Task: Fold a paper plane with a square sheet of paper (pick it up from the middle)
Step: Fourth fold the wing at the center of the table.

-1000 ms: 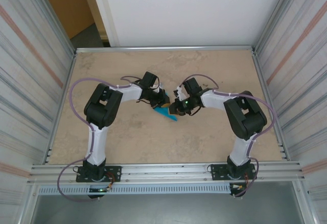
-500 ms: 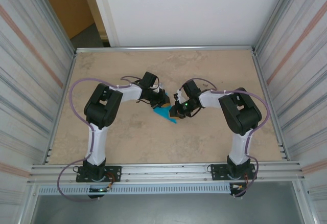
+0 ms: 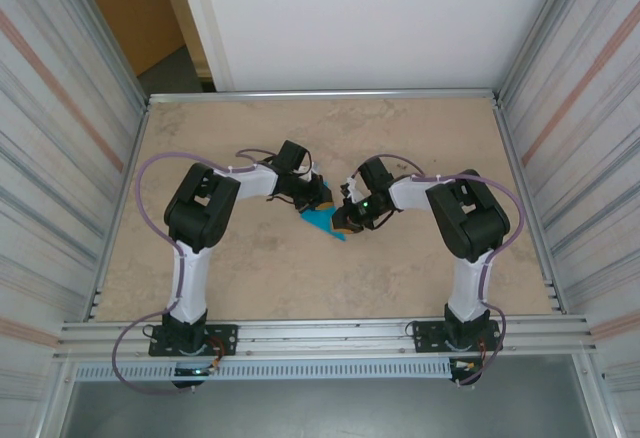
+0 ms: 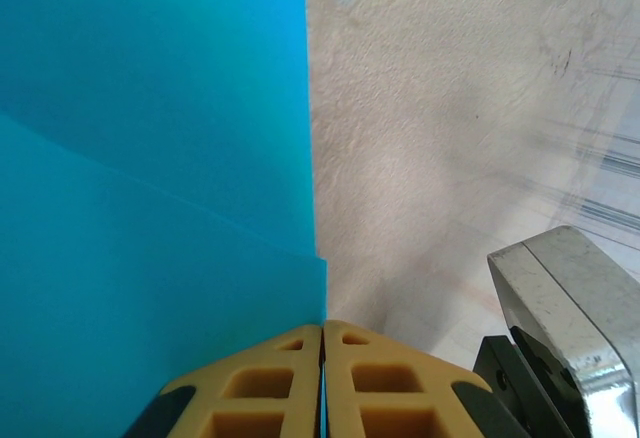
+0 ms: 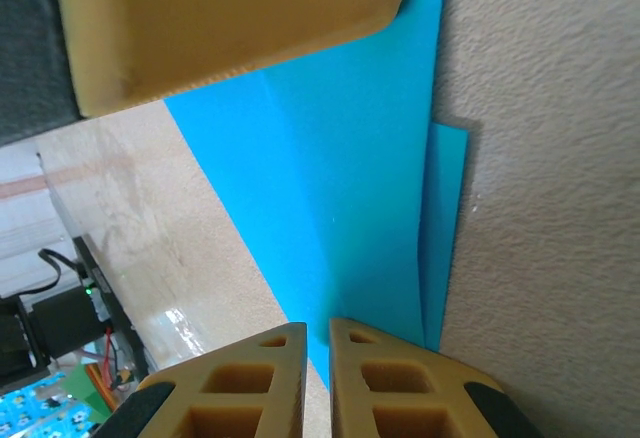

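Note:
The square sheet of paper [image 3: 325,222] is teal-blue and partly folded, lying mid-table between both arms. In the left wrist view the paper [image 4: 150,208] shows two overlapping layers with a straight right edge. My left gripper [image 3: 320,199] is shut on that edge, with a thin teal line pinched between its yellow fingers [image 4: 260,388]. My right gripper [image 3: 343,223] comes in from the right. In the right wrist view its jaws [image 5: 318,330] stand almost together on the paper's [image 5: 340,188] near corner. A left finger [image 5: 230,18] presses on the far end.
The beige table [image 3: 230,268] is fenced by aluminium rails [image 3: 320,333] at the front and ribbed walls at both sides. Purple cables [image 3: 150,173] loop from each arm. A metal and black block [image 4: 560,308] sits close on the right in the left wrist view.
The right arm's elbow has swung a little to the left and its gripper has edged down along the paper. The left arm and the paper have hardly moved.

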`<state>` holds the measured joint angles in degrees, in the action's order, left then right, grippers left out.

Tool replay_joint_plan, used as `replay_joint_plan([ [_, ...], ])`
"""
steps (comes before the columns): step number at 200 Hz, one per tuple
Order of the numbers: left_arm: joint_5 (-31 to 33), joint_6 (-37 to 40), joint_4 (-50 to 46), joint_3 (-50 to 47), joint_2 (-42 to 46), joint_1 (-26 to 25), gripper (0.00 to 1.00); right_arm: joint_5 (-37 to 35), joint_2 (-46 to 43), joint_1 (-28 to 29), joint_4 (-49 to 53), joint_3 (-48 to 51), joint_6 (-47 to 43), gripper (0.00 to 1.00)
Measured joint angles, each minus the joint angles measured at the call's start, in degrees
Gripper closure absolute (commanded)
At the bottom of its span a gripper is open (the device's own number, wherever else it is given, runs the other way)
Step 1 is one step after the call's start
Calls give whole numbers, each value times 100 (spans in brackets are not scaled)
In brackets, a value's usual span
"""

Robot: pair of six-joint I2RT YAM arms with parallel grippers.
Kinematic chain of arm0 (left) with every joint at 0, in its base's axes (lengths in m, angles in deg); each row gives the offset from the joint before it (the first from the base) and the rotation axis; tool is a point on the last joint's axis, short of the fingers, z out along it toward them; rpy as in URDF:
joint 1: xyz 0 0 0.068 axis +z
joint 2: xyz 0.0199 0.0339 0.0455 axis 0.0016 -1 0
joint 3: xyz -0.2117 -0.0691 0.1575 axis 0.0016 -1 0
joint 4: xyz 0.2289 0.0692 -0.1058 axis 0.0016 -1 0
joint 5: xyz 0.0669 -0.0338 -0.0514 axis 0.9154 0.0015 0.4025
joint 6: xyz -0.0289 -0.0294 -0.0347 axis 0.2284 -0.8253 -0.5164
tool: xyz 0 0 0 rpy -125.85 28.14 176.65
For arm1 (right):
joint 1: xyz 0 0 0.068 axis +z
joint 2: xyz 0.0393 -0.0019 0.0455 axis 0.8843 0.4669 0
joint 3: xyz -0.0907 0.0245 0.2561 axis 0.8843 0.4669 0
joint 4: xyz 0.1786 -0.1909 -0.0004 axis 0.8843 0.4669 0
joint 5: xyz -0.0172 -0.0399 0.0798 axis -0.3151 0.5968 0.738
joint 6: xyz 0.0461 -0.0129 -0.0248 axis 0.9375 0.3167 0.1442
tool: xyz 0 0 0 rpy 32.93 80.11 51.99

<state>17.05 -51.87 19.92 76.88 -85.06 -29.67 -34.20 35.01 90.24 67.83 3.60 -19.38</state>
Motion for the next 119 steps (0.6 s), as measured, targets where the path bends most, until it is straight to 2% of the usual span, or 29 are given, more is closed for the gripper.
replay_joint_plan([
  [45, -94, 20, 214, -157, 31, 28, 91, 168, -179, -74, -70, 319, -4, 84],
  [119, -146, 24, 343, -236, 50, 37, 91, 131, -723, -146, 354, 909, -46, 83],
])
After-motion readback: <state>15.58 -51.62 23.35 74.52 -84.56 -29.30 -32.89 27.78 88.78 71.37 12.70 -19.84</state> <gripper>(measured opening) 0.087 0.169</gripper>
